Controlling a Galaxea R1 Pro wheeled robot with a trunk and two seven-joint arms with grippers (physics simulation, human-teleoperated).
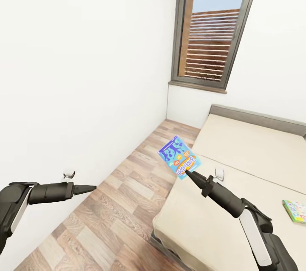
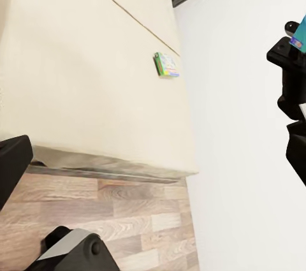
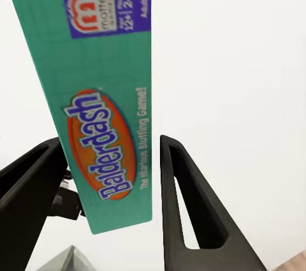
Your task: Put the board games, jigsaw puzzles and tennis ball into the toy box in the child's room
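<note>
I've got the R gripper (image 1: 189,172) clamped on the blue game box (image 1: 179,157), held up in the air over the near-left corner of the bed (image 1: 238,152), above where the mattress edge meets the wood floor (image 1: 114,203). Box is a thin flat cardboard rectangle w/ glossy print; its long axis runs up and away from the fingertips, tilted toward the far left, blue face toward the head cam. In the R wrist view its narrow teal side (image 3: 102,92) reads "Balderdash", lettering running along the long axis, black fingers (image 3: 191,207) on either side of it.

L gripper (image 1: 91,187) hangs low by the white wall (image 1: 85,50), tapering to a point; jaws are wide open, holding nothing.

Bed: plain beige matte mattress, short grey headboard. A second flat game box (image 1: 296,211), green-edged, lies flat on the mattress at the near right; seen too in the L wrist view (image 2: 166,65). Floor is plank-pattern wood. Tall grey-framed window (image 1: 212,29) at the far wall.
</note>
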